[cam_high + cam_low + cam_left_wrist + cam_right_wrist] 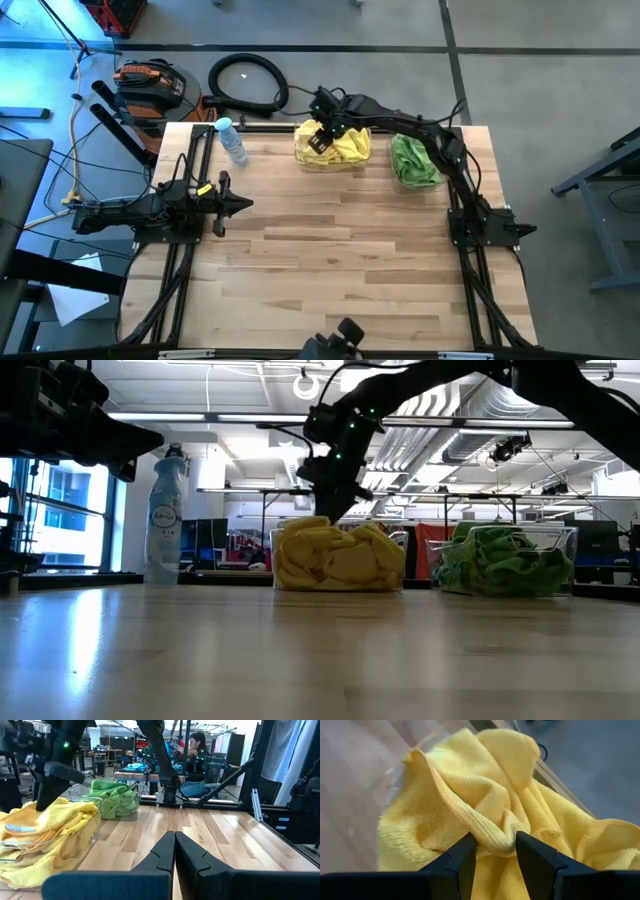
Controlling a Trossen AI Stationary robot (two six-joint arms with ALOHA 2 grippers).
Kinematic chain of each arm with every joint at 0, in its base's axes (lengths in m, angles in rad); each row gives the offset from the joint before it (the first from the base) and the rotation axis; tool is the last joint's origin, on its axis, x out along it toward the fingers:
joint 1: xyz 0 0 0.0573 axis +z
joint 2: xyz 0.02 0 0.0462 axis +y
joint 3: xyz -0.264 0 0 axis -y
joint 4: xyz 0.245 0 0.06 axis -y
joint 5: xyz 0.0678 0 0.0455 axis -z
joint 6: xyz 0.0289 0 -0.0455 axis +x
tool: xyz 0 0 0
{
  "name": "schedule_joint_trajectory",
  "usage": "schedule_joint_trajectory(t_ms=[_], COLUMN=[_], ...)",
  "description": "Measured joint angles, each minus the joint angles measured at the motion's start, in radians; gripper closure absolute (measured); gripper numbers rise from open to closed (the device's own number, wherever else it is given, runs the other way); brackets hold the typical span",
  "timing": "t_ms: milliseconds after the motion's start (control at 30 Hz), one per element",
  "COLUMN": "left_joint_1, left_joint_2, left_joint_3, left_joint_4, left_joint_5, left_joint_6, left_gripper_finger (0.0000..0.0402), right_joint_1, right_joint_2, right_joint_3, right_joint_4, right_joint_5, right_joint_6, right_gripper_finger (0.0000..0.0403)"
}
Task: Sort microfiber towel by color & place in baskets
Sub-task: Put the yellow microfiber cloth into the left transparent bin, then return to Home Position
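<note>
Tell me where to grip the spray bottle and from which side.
Grip the bottle around its narrower waist, just below the blue cap. In the low view it stands upright, so come in level from the left gripper's side, fingers straddling it. That gripper is nearest; the right gripper is busy reaching for a yellow towel.

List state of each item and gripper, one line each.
yellow towels: heaped in their basket, a fold between open fingers.
green towels: piled in their basket.
spray bottle: upright, capped.
right gripper: over the yellow pile, part open around a fold.
left gripper: parked at the table's left edge, shut, empty.
</note>
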Motion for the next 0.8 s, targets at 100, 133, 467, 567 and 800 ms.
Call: schedule_joint_trajectory(t_ms=[100, 133, 467, 567, 800], left_joint_1=[0.0, 0.0, 0.0, 0.0, 0.0], left_joint_2=[0.0, 0.0, 0.0, 0.0, 0.0], left_joint_3=[0.0, 0.0, 0.0, 0.0, 0.0], left_joint_4=[0.0, 0.0, 0.0, 0.0, 0.0], left_joint_5=[0.0, 0.0, 0.0, 0.0, 0.001], left_joint_6=[0.0, 0.0, 0.0, 0.0, 0.0], left_gripper_finger=[0.0402, 0.0402, 0.0402, 0.0402, 0.0401], right_joint_1=[-0.008, -0.009, -0.009, -0.009, 0.031], right_joint_2=[0.012, 0.015, -0.022, -0.023, -0.065], right_joint_3=[0.0, 0.0, 0.001, 0.001, 0.001], right_joint_4=[-0.002, 0.0, -0.016, -0.023, -0.042], right_joint_5=[-0.029, -0.028, -0.025, -0.022, -0.025], right_joint_6=[0.022, 0.037, 0.089, 0.105, 0.1], right_gripper_finger=[0.0262, 0.0258, 0.0214, 0.0212, 0.0214])
